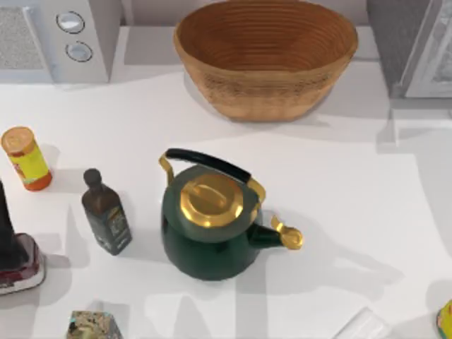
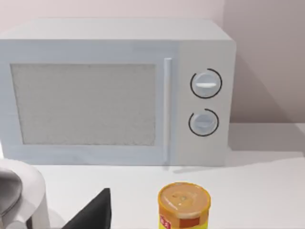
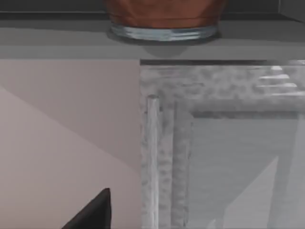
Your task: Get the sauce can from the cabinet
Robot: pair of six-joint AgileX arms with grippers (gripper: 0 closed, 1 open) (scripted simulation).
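Facing cabinet (image 3: 219, 143) at surface's one-o'clock corner, door's pale frame close ahead of right claw; claw state: cannot tell. Sauce can (image 3: 164, 16) on ledge above door. Advice: rise level with can, straight approach. Left arm idle near microwave (image 2: 114, 90).

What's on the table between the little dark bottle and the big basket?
From above, the green kettle sits between the bottle and the basket.

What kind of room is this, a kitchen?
Probably a kitchen counter, though a rendered one: there is a microwave with two knobs, a green kettle with a gold lid, and a dark bottle beside it.
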